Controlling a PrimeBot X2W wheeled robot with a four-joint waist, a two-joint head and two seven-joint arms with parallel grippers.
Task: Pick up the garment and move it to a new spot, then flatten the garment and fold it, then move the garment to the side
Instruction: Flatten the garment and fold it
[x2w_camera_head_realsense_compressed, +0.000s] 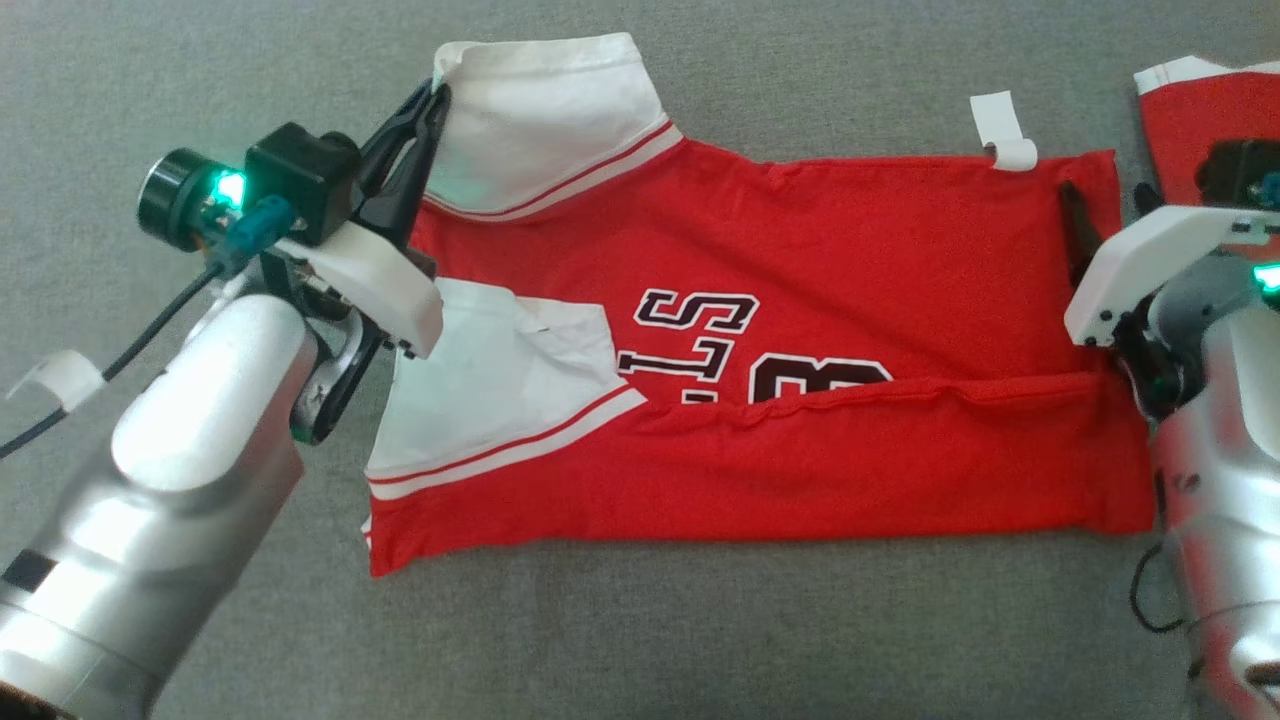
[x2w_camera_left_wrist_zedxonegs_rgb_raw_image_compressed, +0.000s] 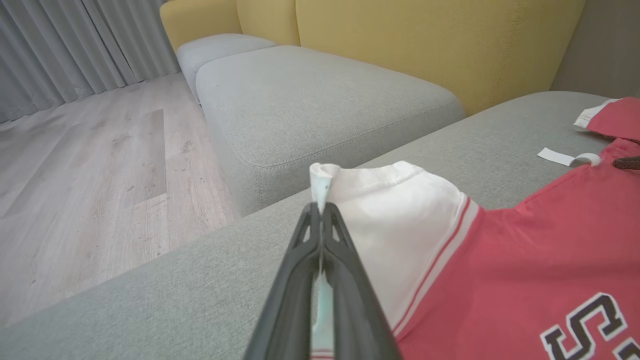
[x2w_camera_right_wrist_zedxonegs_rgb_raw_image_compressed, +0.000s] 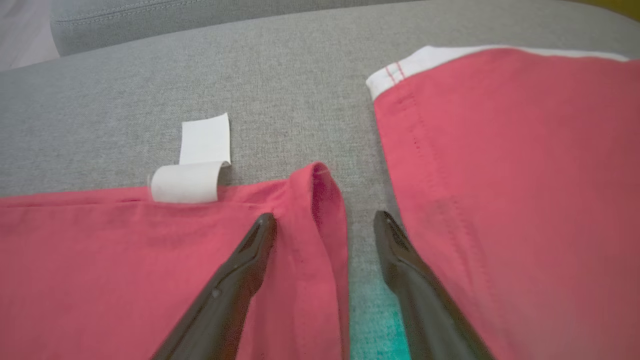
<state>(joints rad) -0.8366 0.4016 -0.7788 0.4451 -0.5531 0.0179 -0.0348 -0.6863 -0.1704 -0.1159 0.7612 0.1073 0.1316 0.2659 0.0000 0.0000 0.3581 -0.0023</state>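
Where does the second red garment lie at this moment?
In the head view the second garment lies at the upper right, on the grey cushion, apart from the jersey and beside the right gripper.

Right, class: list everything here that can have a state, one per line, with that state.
Red jersey: flat, lower edge folded up over its lettering.
Left gripper: shut on the jersey's white sleeve corner.
Right gripper: open, astride the jersey's raised corner.
White strip: curled at the jersey's edge.
Second red garment: lying flat.
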